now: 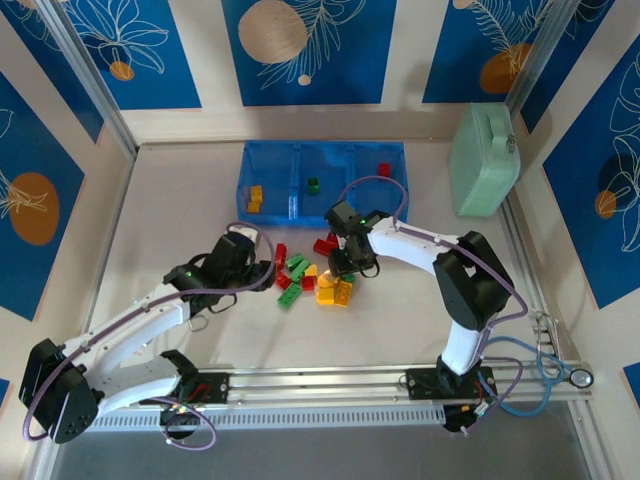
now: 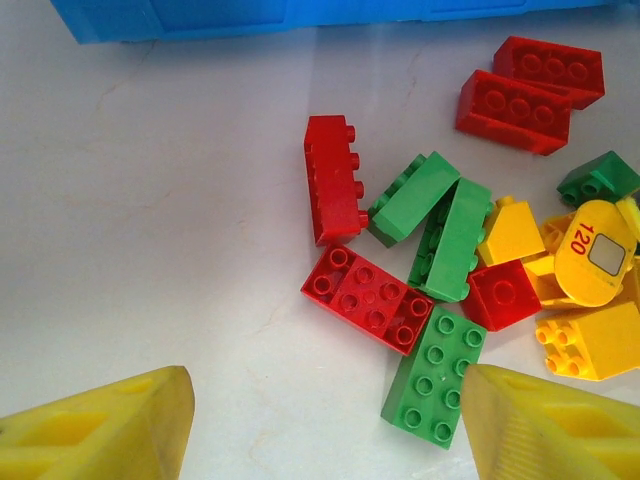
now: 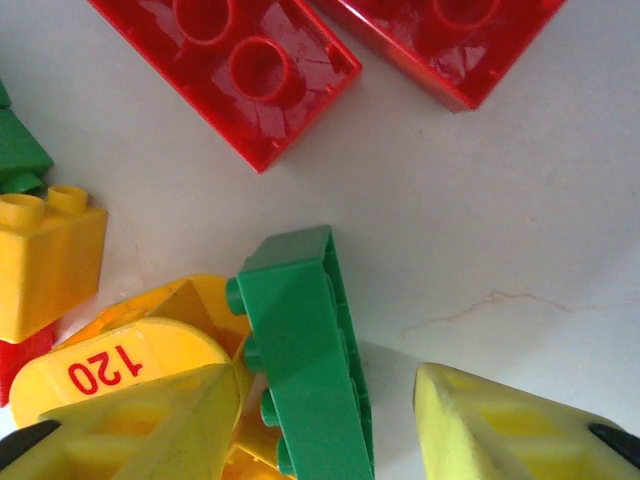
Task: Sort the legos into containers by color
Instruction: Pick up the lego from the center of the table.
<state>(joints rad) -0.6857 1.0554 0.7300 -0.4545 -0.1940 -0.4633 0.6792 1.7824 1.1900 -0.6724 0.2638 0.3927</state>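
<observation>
A loose pile of red, green and yellow legos (image 1: 312, 276) lies mid-table in front of the blue tray (image 1: 340, 158). The tray's left compartment holds yellow bricks (image 1: 254, 197), the middle one a green brick (image 1: 313, 185), the right one a red brick (image 1: 384, 169). My left gripper (image 2: 325, 440) is open at the pile's left edge, its right finger (image 2: 550, 430) beside a flat green 2x4 brick (image 2: 430, 378). My right gripper (image 3: 330, 430) is open over the pile's right side. A green brick on its edge (image 3: 305, 350) stands between its fingers, against the left one and apart from the right.
A pale mint-green handled case (image 1: 483, 160) stands at the back right beside the tray. Red bricks (image 3: 240, 70) lie just beyond the right gripper. A yellow piece marked 120 (image 2: 597, 250) sits in the pile. Bare table surface spreads to the left of the pile.
</observation>
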